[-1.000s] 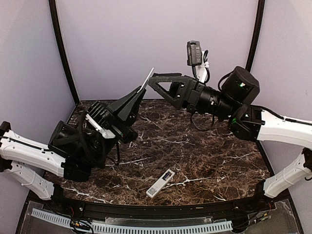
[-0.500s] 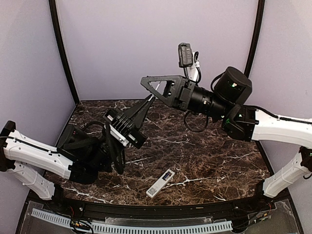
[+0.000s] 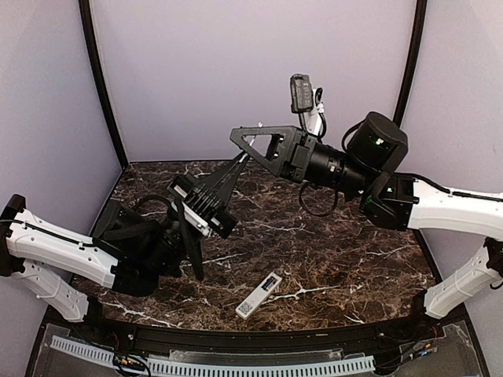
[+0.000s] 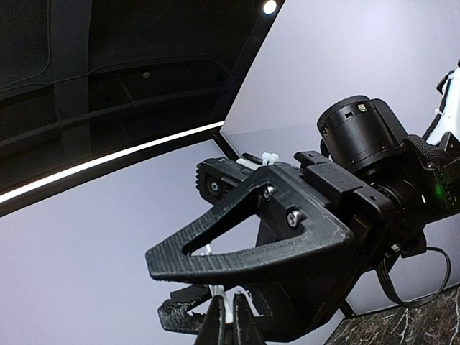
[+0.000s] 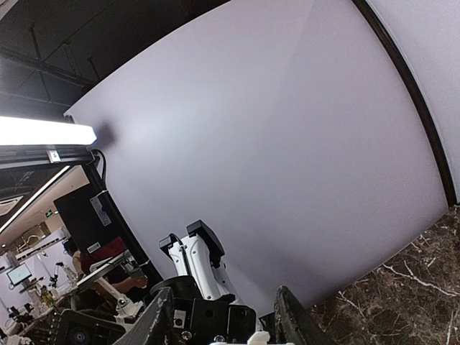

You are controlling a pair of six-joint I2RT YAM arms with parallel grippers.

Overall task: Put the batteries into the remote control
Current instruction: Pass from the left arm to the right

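One remote control (image 3: 259, 295) in view, white and slim, flat on the dark marble tabletop (image 3: 354, 251) near the front edge, roughly midway between the two arm bases. Long axis on a diagonal: near end toward the left arm's side, far end toward the right and away from the bases. Label patch with a printed code facing up, at the near-left end. Well apart from both grippers, untouched.

Two arms, two grippers, both high above the table and meeting tip to tip over its back half. Left gripper (image 3: 239, 162) pinched narrow on one thin white piece (image 4: 227, 312), a long stretch of it showing past the black fingertips in the left wrist view; too little detail visible to name it further. Right gripper (image 3: 238, 143) extended in from the right, roughly level, triangular fingers partway apart, one on each side of the left fingertips and the white piece. No telling from any view whether its pads touch that piece. One black camera (image 3: 300, 93) standing above the right wrist.
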